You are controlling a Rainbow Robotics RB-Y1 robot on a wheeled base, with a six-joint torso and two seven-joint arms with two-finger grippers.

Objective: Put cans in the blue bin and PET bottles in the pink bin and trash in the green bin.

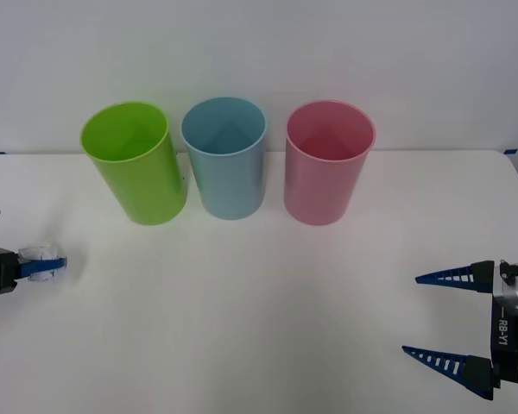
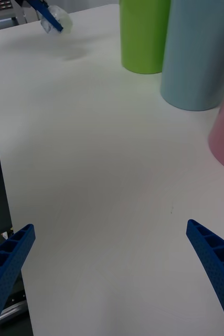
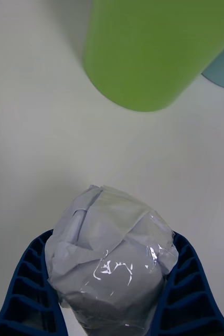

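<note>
"RB-Y1" — white lettering, on right tool (image 1: 439, 315) housing

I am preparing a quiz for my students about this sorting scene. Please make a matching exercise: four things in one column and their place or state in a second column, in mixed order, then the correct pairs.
Things
1. tall lime-green plastic bin
2. tall pink plastic bin
3. crumpled ball of white paper
4. right hand

Places or states
A. open, holding nothing, at the table's right side
B. leftmost of the three bins
C. gripped between the left hand's blue fingers
D. rightmost of the three bins

Pairs: 1-B, 2-D, 3-C, 4-A
</note>
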